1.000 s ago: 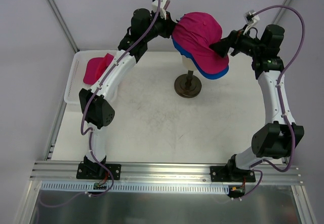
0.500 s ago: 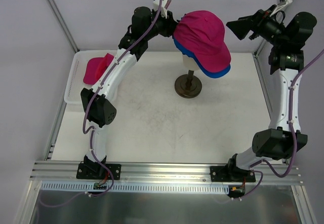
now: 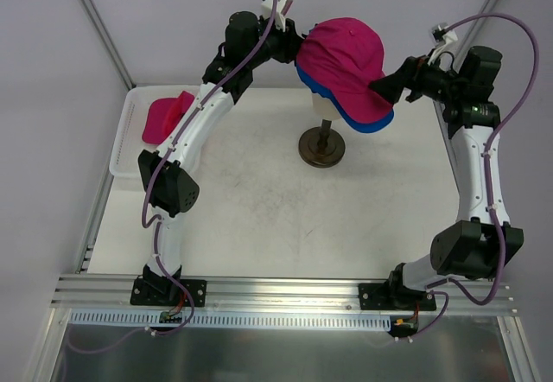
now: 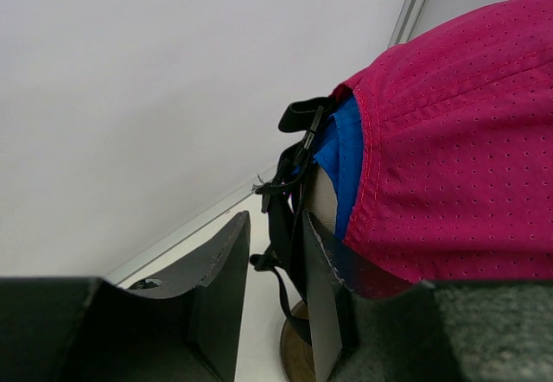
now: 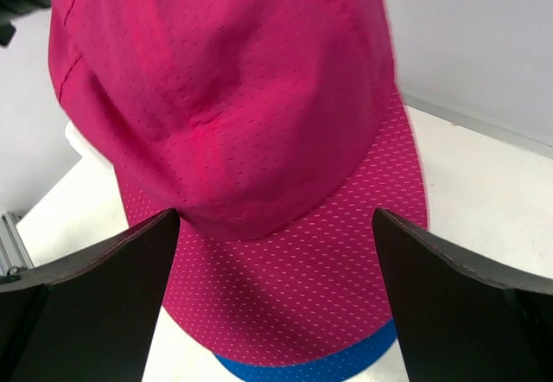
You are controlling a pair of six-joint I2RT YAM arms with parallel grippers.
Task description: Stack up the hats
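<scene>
With the top pink cap [image 3: 346,54] over the blue cap [image 3: 367,125] at the far edge, the right gripper [image 3: 384,84] released and the left gripper [image 4: 272,235] unclear, the next move should grip the top pink cap's brim with the right gripper.

Plain grey walls [image 3: 173,19], white table [image 3: 259,218]

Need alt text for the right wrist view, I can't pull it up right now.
A magenta cap fills the frame, brim toward the camera, with a blue cap peeking out beneath its brim. The right tool is open, its dark fingers flanking the brim.
</scene>
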